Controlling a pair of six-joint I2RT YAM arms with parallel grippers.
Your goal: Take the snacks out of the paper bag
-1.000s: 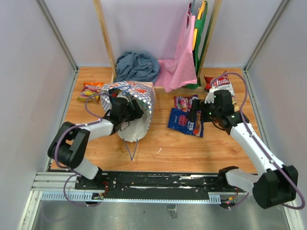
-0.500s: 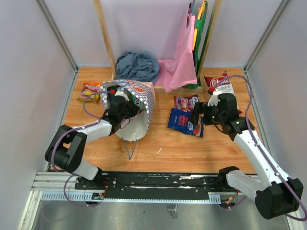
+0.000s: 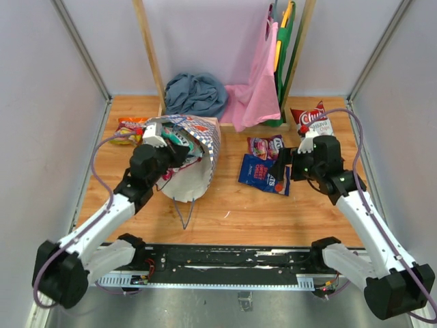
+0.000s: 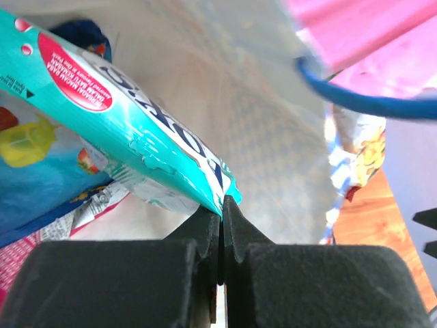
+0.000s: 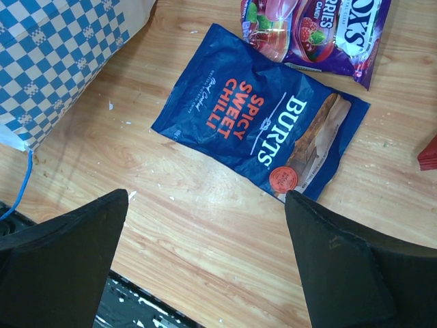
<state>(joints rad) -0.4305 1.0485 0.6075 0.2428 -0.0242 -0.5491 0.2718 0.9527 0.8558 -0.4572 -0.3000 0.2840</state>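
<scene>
The paper bag (image 3: pixel 196 164) lies on its side at the left of the table, its mouth toward my left arm. My left gripper (image 3: pixel 168 153) is at that mouth, shut on the corner of a teal snack packet (image 4: pixel 123 130), its fingertips (image 4: pixel 222 201) pinched together on the packet's edge. More packets (image 4: pixel 34 157) lie inside against the bag's cream wall (image 4: pixel 273 137). My right gripper (image 5: pixel 206 198) hangs open above the right end of a dark blue Burts bag (image 5: pixel 259 116). A magenta packet (image 3: pixel 263 145) and a red-and-white chip bag (image 3: pixel 311 120) lie beyond it.
Orange packets (image 3: pixel 126 128) lie by the left wall to the left of the paper bag. A grey-blue cloth (image 3: pixel 196 94) and a pink cloth bag (image 3: pixel 256 89) sit at the back by the wooden frame (image 3: pixel 151 61). The bag's blue cord handle (image 3: pixel 186 215) trails toward the base rail (image 3: pixel 225 263).
My left gripper closed on the teal packet inside the bag and drew back toward the mouth, bringing the packet into view. The right gripper stayed open and barely moved.
</scene>
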